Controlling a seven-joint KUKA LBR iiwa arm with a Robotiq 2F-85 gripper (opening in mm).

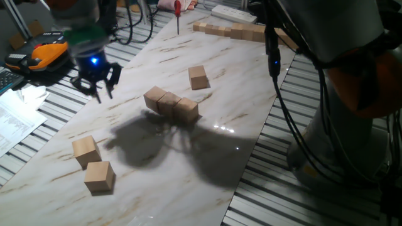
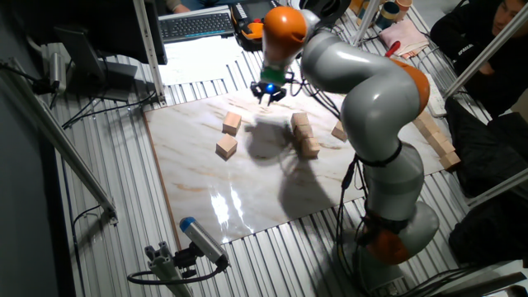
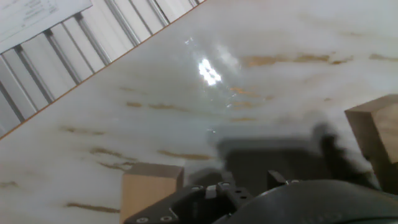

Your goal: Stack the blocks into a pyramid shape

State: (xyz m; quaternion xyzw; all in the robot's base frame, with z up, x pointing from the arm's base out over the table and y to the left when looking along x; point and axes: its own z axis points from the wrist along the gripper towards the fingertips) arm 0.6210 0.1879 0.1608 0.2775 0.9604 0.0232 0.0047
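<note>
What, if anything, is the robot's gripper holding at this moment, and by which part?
Nothing. The gripper hangs empty above the marble board, fingers apart, clear of every block.

Glossy grey rounded arm segments, orange joint bands, black cables along it, black claw under a blue light

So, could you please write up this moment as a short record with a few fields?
base row: three wooden cubes side by side on the marble board
loose cubes: one just beyond the row; two near the board's front corner
stacked so far: nothing on a second level
hand: above the board edge, apart from every cube, holding nothing, fingers spread
joined row of cubes: at the far end of the board
pyramid status: base of three only
</note>
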